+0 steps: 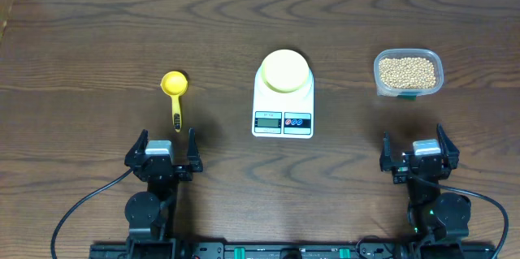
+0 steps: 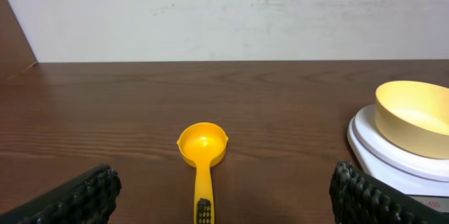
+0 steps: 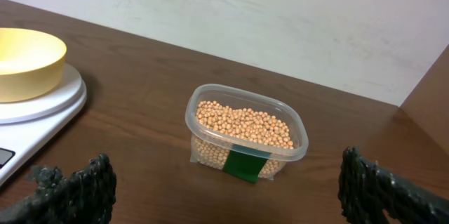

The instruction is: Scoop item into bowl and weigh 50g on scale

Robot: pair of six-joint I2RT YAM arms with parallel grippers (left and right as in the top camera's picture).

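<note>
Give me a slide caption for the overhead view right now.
Setup before scooping: empty cream bowl on white scale, yellow scoop at left, tub of beans at right, both jaws open, holding nothing.

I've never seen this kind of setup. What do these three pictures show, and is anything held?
Two robot arms sit at a wooden table. The overhead picture looks straight down; the other two come from a camera on each wrist, so the dark padded shapes in their bottom corners are that arm's own fingers. The left gripper and right gripper are both open, holding nothing. On the table: a yellow scoop before the left arm, a white scale in the middle carrying a pale yellow bowl, and a clear tub of beans before the right arm.
</note>
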